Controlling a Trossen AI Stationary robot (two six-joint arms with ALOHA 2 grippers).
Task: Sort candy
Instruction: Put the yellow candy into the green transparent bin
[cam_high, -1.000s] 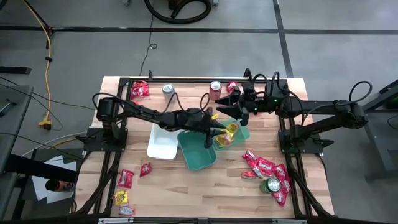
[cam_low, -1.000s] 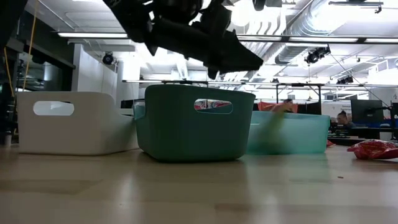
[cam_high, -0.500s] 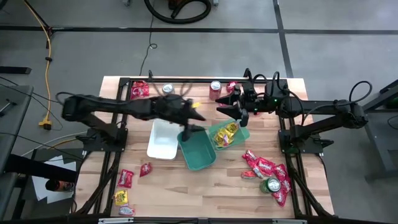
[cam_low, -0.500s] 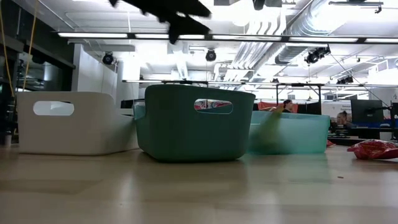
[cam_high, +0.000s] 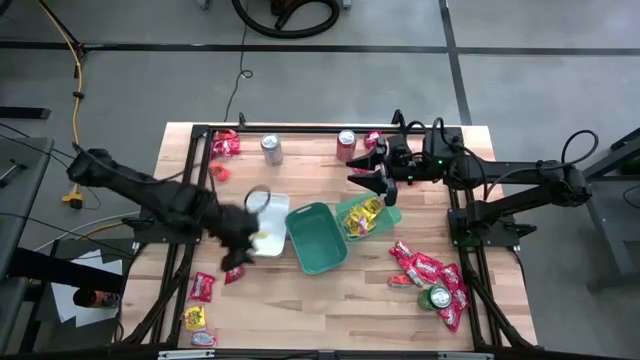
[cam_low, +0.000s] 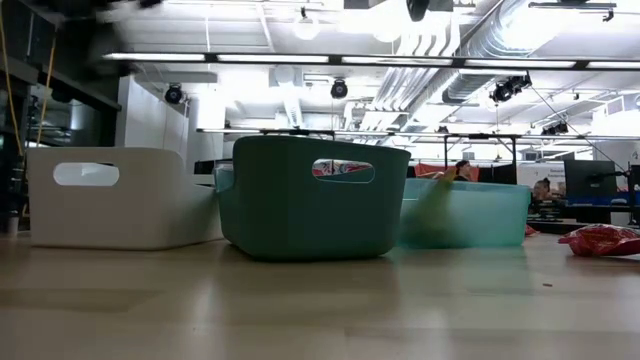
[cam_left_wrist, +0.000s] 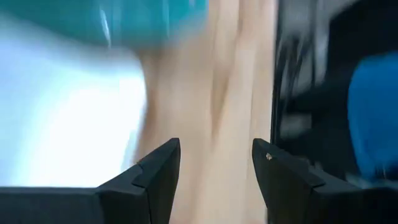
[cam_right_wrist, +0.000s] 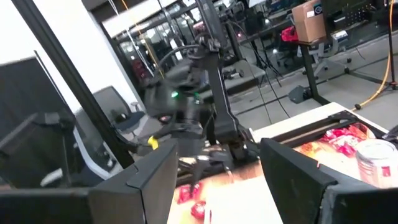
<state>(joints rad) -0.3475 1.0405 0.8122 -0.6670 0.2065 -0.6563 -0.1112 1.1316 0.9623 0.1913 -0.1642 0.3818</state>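
Red and yellow candy packets lie in heaps: at the near right (cam_high: 430, 272), at the near left (cam_high: 201, 288) and in the far left corner (cam_high: 225, 145). A few yellow packets (cam_high: 365, 214) lie in the light teal tray (cam_high: 390, 215). My left gripper (cam_high: 240, 252) is blurred and hangs open over the near left corner of the white tray (cam_high: 268, 222); nothing shows between its fingers (cam_left_wrist: 158, 171) in the left wrist view. My right gripper (cam_high: 370, 172) stands open in the air beyond the light teal tray, pointing toward the table's left.
A dark teal tray (cam_high: 318, 238) stands between the white and the light teal one. A silver can (cam_high: 270, 148) and a red can (cam_high: 346, 143) stand at the far edge, and a green can (cam_high: 435, 297) stands among the near right candy. Bare wood shows along the near edge.
My left gripper has swung away from above the light teal tray toward the table's left and near edges. It passed over the dark teal and white trays and has gone to the top left of the low view. My right arm has kept still.
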